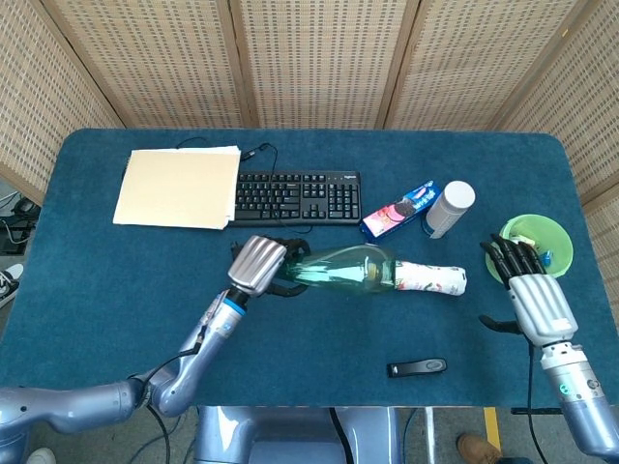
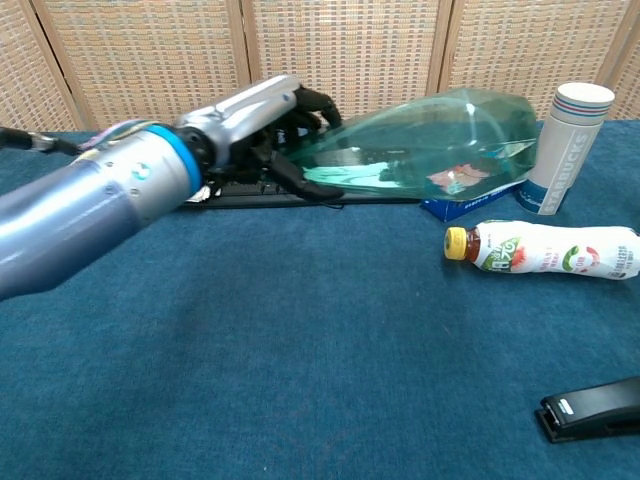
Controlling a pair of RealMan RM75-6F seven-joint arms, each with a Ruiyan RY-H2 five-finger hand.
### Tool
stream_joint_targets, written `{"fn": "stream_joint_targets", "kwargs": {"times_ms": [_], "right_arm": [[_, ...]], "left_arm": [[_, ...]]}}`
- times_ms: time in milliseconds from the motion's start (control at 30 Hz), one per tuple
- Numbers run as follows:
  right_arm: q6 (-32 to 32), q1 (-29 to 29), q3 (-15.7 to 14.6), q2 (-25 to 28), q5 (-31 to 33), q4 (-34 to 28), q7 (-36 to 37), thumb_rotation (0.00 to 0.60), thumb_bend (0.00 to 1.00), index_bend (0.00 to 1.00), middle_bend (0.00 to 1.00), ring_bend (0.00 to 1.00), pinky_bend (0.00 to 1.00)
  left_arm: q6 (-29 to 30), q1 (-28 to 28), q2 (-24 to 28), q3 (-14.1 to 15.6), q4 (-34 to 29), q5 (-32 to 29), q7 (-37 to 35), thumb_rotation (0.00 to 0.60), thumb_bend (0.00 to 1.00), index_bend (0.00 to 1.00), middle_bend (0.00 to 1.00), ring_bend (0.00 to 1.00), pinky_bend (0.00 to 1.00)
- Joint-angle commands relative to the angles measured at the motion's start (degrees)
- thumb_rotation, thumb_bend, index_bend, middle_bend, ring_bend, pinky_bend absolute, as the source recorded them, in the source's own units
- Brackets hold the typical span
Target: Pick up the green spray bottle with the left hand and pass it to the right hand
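Now the left hand (image 1: 257, 265) is clamped around the neck end of the translucent green plastic spray bottle (image 1: 346, 269), which it holds on its side above the blue cloth-covered table (image 1: 309, 329), the broad base pointing toward the robot's right. The right hand (image 1: 535, 298) is moving in from the right edge with its fingers apart and nothing in them — well apart from the bottle. To do the pass well, I would carry the bottle on rightward at this height, keep it level, and present the wide base so the right hand can wrap the body, not the slippery taper; the left hand should let go only once the other grip looks firm. The path is not bare: a white drink bottle with a yellow cap (image 2: 540, 250) lies on the cloth just under the line of travel, and a white tumbler (image 2: 572, 120) and a blue biscuit box (image 2: 470, 185) stand just behind it, so height matters. A green bowl of small items (image 1: 542, 242) sits close by the right hand, and a black stapler (image 1: 417, 367) lies nearer the front edge — the open stretch between these is, in my judgement, the best meeting place.
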Motion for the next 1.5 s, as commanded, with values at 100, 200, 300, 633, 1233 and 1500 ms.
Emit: {"fn": "stream_joint_targets", "kwargs": {"times_ms": [100, 200, 300, 633, 1233, 1500], "right_arm": [[-1.1, 2.7, 0.8, -2.4, 0.7, -0.8, -5.8, 0.6, 0.0, 0.0, 0.0, 0.0, 0.0], [-1.2, 3.7, 0.9, -3.4, 0.7, -1.0, -8.9, 0.6, 0.0, 0.0, 0.0, 0.0, 0.0], [-1.6, 4.6, 0.7, -4.7, 1.0, -1.4, -11.8, 0.6, 0.0, 0.0, 0.0, 0.0, 0.0], [-4.7, 9.3, 0.2, -8.7, -1.0, -2.0, -18.0, 0.6, 0.0, 0.0, 0.0, 0.0, 0.0], [-8.8, 17.2, 3.0, -15.3, 11.0, -2.2, -30.9, 0.6, 0.0, 0.0, 0.0, 0.0, 0.0], [-8.6, 18.9, 3.3, -16.6, 16.6, -2.2, -34.3, 0.6, 0.0, 0.0, 0.0, 0.0, 0.0]], "left_arm": [[0.5, -3.8, -5.7, -2.1, 3.5, -3.9, 1.3, 0.6, 0.58, 0.69, 0.57, 0.57, 0.62], [0.7, -4.9, -7.0, -2.5, 4.0, -5.5, 1.8, 0.6, 0.58, 0.69, 0.57, 0.57, 0.62], [1.2, -5.8, -7.9, -2.8, 4.5, -6.5, 2.6, 0.6, 0.58, 0.69, 0.57, 0.57, 0.62], [2.8, -7.7, -9.2, -2.6, 4.3, -8.8, 5.6, 0.6, 0.58, 0.69, 0.57, 0.57, 0.62], [4.7, -8.9, -11.3, -1.6, 6.0, -10.5, 5.1, 0.6, 0.58, 0.69, 0.57, 0.57, 0.62], [5.5, -9.1, -12.0, -1.3, 6.4, -10.4, 4.9, 0.6, 0.58, 0.69, 0.57, 0.57, 0.62]]}}
